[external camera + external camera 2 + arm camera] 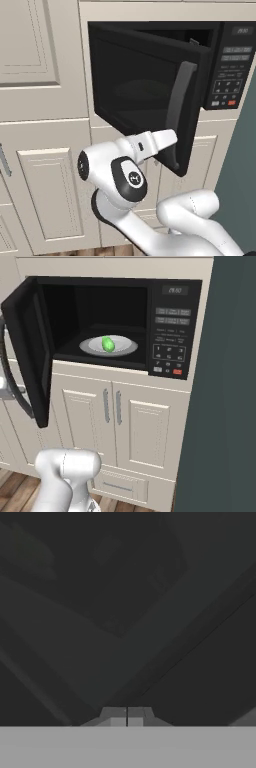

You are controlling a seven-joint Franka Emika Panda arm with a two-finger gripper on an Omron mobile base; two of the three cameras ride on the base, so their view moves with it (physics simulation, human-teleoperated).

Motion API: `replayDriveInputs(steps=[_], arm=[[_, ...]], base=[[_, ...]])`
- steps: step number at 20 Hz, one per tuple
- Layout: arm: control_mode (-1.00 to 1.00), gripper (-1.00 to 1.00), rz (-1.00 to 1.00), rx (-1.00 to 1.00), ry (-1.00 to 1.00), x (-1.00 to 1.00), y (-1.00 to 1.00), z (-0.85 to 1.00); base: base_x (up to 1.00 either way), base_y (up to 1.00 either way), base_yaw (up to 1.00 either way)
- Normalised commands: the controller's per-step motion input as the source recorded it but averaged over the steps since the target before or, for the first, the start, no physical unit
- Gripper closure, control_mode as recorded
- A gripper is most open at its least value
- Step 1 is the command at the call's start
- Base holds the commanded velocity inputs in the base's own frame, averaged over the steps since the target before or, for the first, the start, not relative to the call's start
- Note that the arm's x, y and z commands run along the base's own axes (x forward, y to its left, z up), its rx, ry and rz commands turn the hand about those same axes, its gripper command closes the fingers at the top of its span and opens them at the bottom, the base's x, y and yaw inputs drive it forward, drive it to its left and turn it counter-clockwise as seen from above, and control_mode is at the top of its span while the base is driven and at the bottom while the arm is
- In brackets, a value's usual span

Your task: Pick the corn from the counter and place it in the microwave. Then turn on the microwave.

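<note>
1. The corn (pixel 108 344) is lying on the pale round plate (pixel 126 346) inside the microwave (pixel 170 306), near the plate's middle, so the placing step looks done.
2. The microwave's door (pixel 30 351) is standing swung out to the left, roughly square to the cavity, with its long grey handle (pixel 179 105) on the outer face.
3. The hand (pixel 127 716) is sitting with its two fingertips pressed together and nothing between them; in the hand view it is facing a dark glassy surface at close range, most likely the door's outer side.
4. In the left base view the white forearm (pixel 150 142) is reaching toward the door's lower edge, beside the handle, and the hand itself is in plain view in front of the door there.
5. The relation that matters now: the hand is on the outside of the door, the cavity lies beyond it to the right, so a push on the door toward the cavity should be swinging it shut.
6. The keypad (pixel 169 351) with its red button (pixel 177 372) is sitting at the microwave's right side, well apart from the hand, and is waiting for the final press.
7. Judged risk: pushing close to the hinge would be giving poor leverage.
</note>
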Motion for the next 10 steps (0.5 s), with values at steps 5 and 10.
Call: replayDriveInputs(steps=[5, 10], arm=[[-1.00, 1.00, 0.00, 0.00, 0.00, 0.17, -0.27, 0.00], [-1.00, 1.00, 0.00, 0.00, 0.00, 0.18, -0.29, 0.00]], base=[[0.00, 0.00, 0.00], [0.00, 0.00, 0.00]])
